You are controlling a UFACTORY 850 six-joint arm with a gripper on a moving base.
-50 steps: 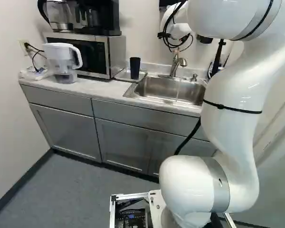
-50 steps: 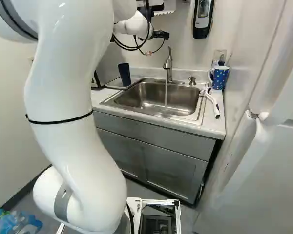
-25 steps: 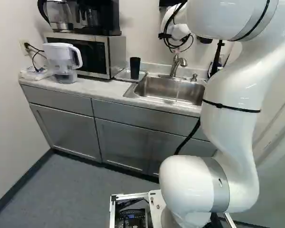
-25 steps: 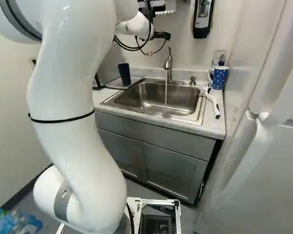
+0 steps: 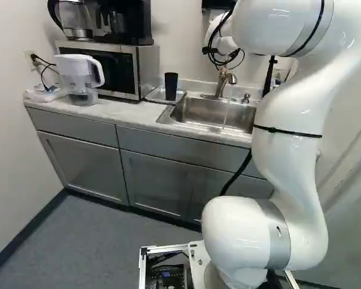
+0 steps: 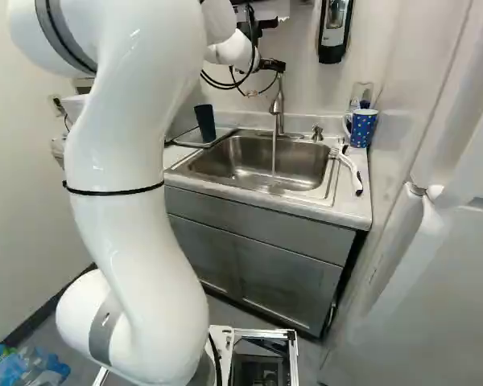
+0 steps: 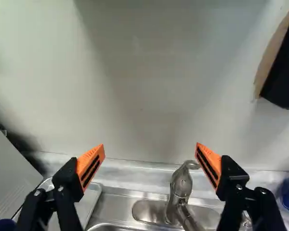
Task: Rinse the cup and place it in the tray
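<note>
The dark cup [image 5: 171,86] stands upright in the metal tray [image 5: 151,95] left of the sink. The wrist [image 6: 232,51] is raised by the faucet, hiding the fingers in the base views. In the wrist view my gripper [image 7: 151,153] stands wide open, nothing between its pads. The faucet [image 7: 181,185] rises ahead of and below the fingers, nearer one of them. Beside the other finger lie the tray [image 7: 89,202] and the partly visible cup [image 7: 1,225]. Water runs from the faucet [image 6: 278,104] into the sink [image 6: 258,165].
A blue dotted mug [image 6: 362,127] and a white brush [image 6: 350,170] are right of the sink. A microwave [image 5: 117,71] and a white pitcher [image 5: 81,78] stand left of the tray. A dispenser [image 6: 335,28] hangs on the wall.
My wrist has shifted rightward and slightly down above the sink; the upper arm has swung too. The base, cup and tray have not moved.
</note>
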